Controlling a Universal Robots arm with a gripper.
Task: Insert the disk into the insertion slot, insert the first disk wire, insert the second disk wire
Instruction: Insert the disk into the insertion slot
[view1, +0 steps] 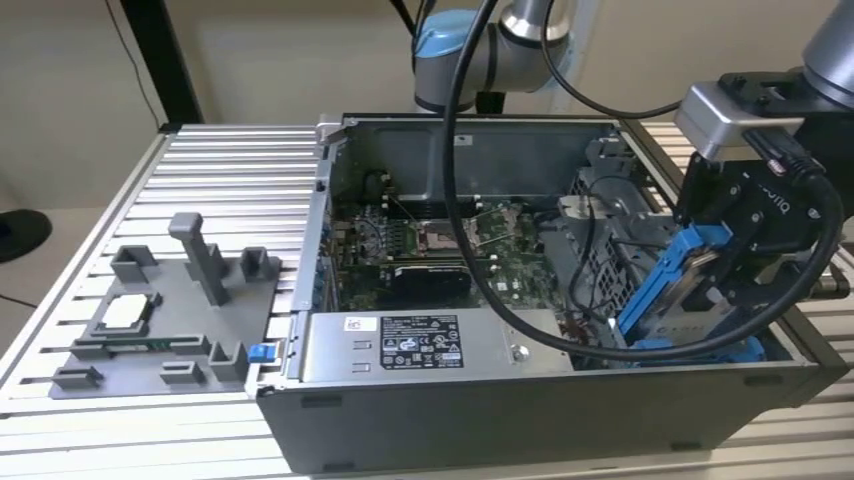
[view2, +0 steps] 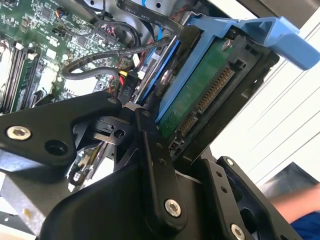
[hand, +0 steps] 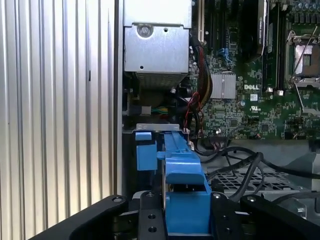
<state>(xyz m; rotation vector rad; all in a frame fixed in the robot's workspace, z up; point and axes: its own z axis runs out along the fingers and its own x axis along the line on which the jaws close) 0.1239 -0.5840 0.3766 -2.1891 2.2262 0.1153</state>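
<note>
We see the gripper (view1: 710, 285) at the exterior view's right, over the front corner of the open computer case (view1: 534, 420). Its fingers (hand: 150, 217) are clamped on the disk (view1: 671, 300) — one black finger on each flat side of the blue carrier, as both wrist views show. The disk stands on edge and tilted, with its upper end leaning toward the exterior view's right. Its lower end is down among the blue fittings of the insertion slot (hand: 155, 128) in that corner of the case. We cannot tell how deep it sits in the slot.

In the second wrist view the disk's green circuit board (view2: 195, 85) and its connector row face the camera. Beside the slot, toward the exterior view's left, we find the grey power-supply box (view1: 414, 345) with its white sticker, and behind it the motherboard (view1: 427, 240). Loose black cables (hand: 235, 160) and a bundle of red and black wires (hand: 192, 107) lie near the slot — between it and the motherboard. A thick black cable (view1: 534, 325) from the arm loops across the case in front of the disk. The case rests on a ribbed aluminium table (view1: 227, 170). A grey fixture (view1: 160, 320) sits on that table close beside the case, at the exterior view's left.
</note>
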